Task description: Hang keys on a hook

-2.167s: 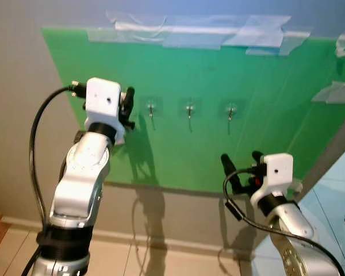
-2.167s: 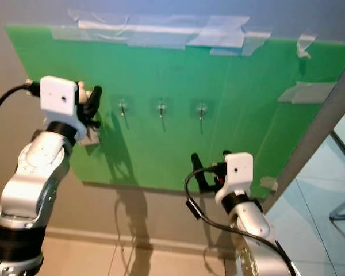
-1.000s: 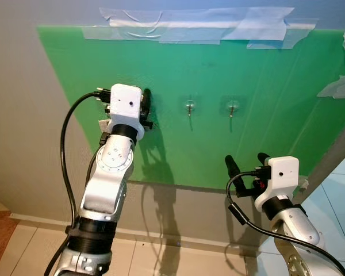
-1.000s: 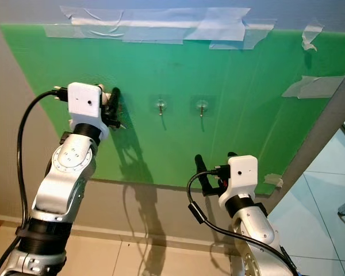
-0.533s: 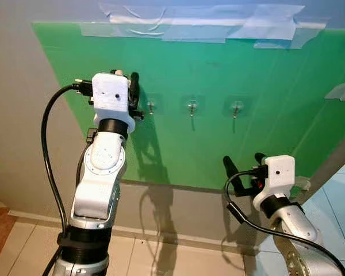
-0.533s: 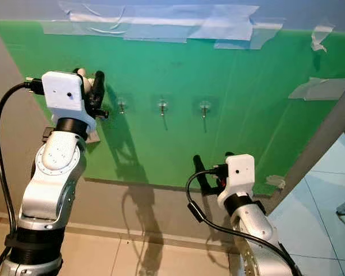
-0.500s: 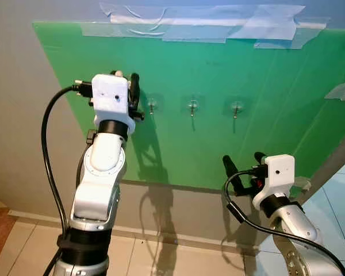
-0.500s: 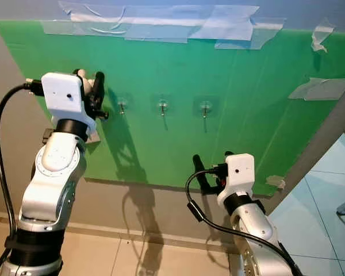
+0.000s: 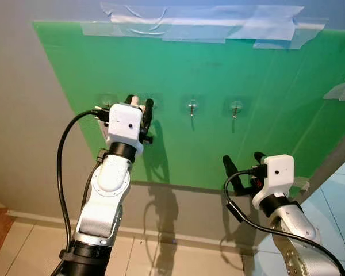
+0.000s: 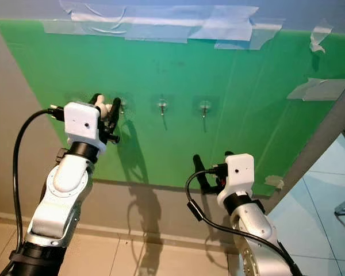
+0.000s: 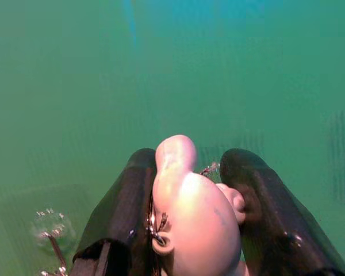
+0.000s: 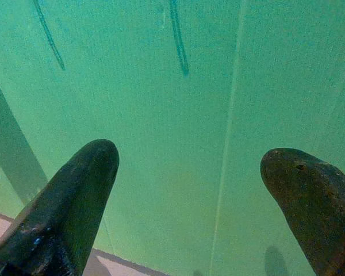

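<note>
A: So, how far along?

B: Roughly midway, at a guess. Not yet hung. Pinched in the left gripper (image 9: 140, 102): the keys (image 11: 184, 224), a pink fob with a bit of metal ring beside it, black fingers (image 11: 118, 213) pressed against it from both sides.

A: And where, against the green board (image 9: 264, 75)?

B: Raised right up to the board's face, at the height of the hook row, toward the board's left part. Close to touching, though hard to tell whether actually in contact.

A: Any hook within reach?

B: Seen from the left wrist, one clear-backed hook (image 11: 50, 230) on the board just beside the fingers, apart from the ring. Ring not over it.

A: Left to do, then?

B: Probably: line the ring up with the next hook to the right, behind the fob, slip it on, let go, back the arm off the board.

A: Right side?

B: Right gripper (image 9: 241, 162) low, near the board's bottom edge, fingers (image 12: 75, 195) spread wide, holding nothing, aimed at plain green.

A: Anything serving as a holder, and anything in it?

B: Only the hooks. Middle hook (image 9: 191, 106) and right-hand hook (image 9: 234, 107) on the board: both bare, nothing hanging. On the leftmost hook, partly behind the left gripper: another set of keys. Otherwise just strips of tape (image 9: 218, 26) along the board's top edge.
</note>
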### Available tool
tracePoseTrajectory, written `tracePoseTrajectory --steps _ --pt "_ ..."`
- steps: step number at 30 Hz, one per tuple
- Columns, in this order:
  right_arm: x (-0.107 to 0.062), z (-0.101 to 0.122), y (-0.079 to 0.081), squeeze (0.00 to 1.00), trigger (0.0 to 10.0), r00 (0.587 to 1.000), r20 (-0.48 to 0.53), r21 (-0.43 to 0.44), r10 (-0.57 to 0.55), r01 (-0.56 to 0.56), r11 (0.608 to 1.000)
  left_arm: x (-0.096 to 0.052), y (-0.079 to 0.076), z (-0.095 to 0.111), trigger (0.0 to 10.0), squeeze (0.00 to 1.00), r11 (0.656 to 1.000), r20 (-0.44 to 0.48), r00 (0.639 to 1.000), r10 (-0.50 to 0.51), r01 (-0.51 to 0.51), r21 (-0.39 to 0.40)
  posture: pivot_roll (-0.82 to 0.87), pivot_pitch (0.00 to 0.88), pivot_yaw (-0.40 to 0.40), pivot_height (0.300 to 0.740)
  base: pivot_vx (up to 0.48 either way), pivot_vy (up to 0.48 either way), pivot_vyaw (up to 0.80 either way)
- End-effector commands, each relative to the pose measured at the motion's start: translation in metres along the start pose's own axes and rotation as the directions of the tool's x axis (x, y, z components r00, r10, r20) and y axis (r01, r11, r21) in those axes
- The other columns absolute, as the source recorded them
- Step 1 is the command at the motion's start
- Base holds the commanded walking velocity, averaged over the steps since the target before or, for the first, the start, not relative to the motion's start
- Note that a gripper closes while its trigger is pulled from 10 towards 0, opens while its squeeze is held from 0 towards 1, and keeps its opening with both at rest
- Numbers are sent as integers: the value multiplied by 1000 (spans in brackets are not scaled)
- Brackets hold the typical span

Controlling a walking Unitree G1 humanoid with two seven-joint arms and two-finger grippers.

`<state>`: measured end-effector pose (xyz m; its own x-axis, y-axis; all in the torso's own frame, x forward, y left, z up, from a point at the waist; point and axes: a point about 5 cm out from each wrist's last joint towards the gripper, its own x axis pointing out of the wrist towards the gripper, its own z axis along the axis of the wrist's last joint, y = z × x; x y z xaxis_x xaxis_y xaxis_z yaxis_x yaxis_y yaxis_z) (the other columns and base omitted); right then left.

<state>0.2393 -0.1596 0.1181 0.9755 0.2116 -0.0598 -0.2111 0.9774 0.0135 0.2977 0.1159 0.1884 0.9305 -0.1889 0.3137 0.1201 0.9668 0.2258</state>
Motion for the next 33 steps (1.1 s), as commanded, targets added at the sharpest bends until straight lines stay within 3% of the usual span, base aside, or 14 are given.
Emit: tracePoseTrajectory --steps 1,9,17,27,33 --pt "1 2 -1 0 10000 1000 12 -18 0 0 1000 2 -3 0 0 0 999 25 999 -25 24 30 -144 0 -1 740 0 0 0" --pt "-1 1 -2 0 10000 1000 20 -19 -16 16 1000 9 -8 -3 0 0 989 102 993 -66 52 137 -155 0 8 740 0 0 0" --pt "-2 0 -2 0 10000 1000 22 -23 -21 21 1000 12 -10 6 0 0 979 182 979 -94 58 193 -155 0 11 740 0 0 0" --pt "-2 0 -2 0 10000 1000 20 -28 -13 13 1000 21 -14 3 0 0 969 195 973 -127 80 234 -150 0 4 740 0 0 0" --pt "-2 0 -1 0 10000 1000 16 -29 -15 16 999 28 -16 -16 0 0 959 130 980 -150 112 262 -156 0 5 740 0 0 0"
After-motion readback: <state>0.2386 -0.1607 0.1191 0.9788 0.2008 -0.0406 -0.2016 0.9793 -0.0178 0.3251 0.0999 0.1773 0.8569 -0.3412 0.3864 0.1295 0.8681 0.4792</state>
